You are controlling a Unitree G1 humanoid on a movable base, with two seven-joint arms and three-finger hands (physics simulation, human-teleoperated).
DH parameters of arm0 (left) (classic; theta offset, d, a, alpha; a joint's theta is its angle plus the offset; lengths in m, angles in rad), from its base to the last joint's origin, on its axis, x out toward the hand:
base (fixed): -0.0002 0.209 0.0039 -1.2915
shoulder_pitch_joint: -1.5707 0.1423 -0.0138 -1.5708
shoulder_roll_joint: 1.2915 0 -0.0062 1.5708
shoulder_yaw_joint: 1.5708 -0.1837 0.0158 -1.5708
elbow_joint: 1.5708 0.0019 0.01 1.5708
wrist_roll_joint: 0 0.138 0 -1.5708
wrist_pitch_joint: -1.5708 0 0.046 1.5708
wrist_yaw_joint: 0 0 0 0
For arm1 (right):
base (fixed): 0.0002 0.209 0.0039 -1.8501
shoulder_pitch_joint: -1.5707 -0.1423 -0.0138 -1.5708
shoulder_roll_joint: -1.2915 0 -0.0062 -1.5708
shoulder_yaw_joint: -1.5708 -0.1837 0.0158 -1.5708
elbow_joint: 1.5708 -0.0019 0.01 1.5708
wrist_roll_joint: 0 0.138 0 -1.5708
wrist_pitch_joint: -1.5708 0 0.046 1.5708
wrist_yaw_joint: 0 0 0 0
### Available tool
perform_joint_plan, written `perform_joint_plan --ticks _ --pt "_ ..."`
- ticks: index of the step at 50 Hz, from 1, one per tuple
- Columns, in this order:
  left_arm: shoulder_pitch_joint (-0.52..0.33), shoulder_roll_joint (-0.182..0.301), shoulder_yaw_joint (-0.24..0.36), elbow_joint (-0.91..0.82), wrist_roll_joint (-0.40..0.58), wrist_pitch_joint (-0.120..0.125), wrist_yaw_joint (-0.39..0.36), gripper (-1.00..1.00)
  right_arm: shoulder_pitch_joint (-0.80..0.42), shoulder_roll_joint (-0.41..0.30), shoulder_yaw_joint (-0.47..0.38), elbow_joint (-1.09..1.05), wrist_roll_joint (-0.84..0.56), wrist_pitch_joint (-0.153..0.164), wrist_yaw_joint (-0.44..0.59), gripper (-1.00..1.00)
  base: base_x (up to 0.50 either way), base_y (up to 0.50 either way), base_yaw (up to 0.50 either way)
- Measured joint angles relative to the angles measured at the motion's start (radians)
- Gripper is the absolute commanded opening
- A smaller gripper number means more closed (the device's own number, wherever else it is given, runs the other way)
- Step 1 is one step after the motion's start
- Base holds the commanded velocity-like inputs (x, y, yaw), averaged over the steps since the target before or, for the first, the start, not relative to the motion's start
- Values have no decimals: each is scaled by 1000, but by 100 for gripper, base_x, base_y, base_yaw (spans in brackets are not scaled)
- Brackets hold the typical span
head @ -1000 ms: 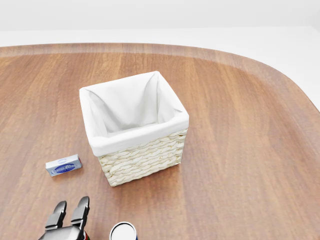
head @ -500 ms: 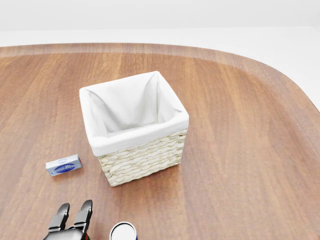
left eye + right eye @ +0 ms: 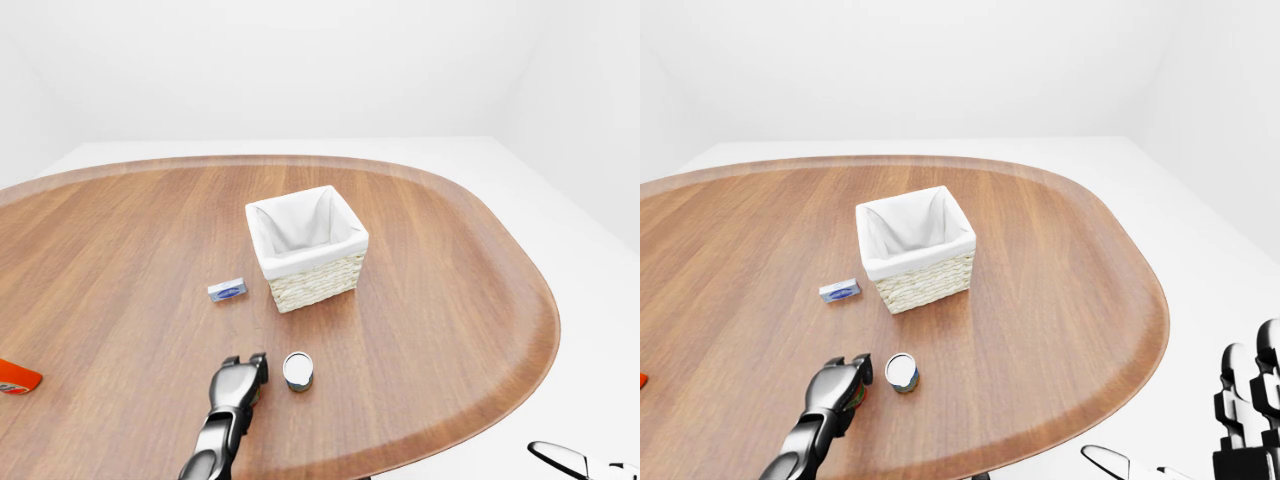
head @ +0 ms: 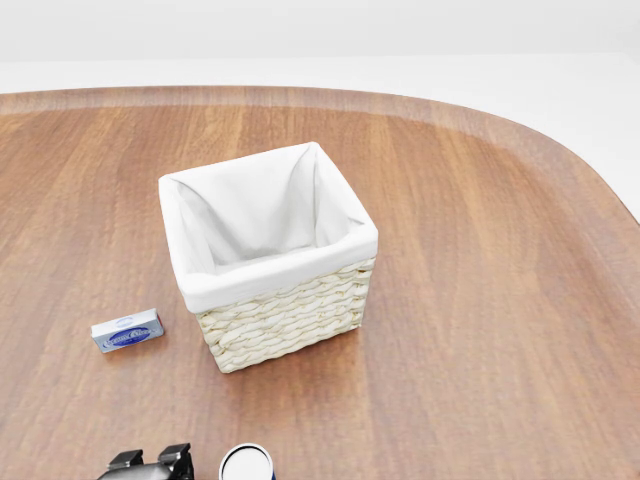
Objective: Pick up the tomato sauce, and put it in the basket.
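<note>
Spanning the left-eye view, an oval wood-grain counter [image 3: 450, 300] stands in a plain white room. At far left lies an orange packet [image 3: 18, 377], cut by the edge. Left hand [image 3: 240, 378], grey and black, hangs low over a red item, mostly hidden, possibly the tomato sauce; finger state cannot be told. Small blue-and-white box [image 3: 227, 291]. Silver-topped can [image 3: 298, 370], upright just beside the hand. Square woven basket [image 3: 312, 283], white cloth liner. Right hand [image 3: 1248, 400], off the counter, fingers extended.
</note>
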Motion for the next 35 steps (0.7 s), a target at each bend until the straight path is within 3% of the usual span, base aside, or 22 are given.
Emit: perform_joint_plan --ticks 16,35 --pt "1 -17 28 -90 -52 6 3 -100 -1 4 2 0 1 0 5 100 0 0 0" --pt "0 -104 218 -817 -406 2 18 -100 -1 3 2 0 2 0 6 100 0 0 0"
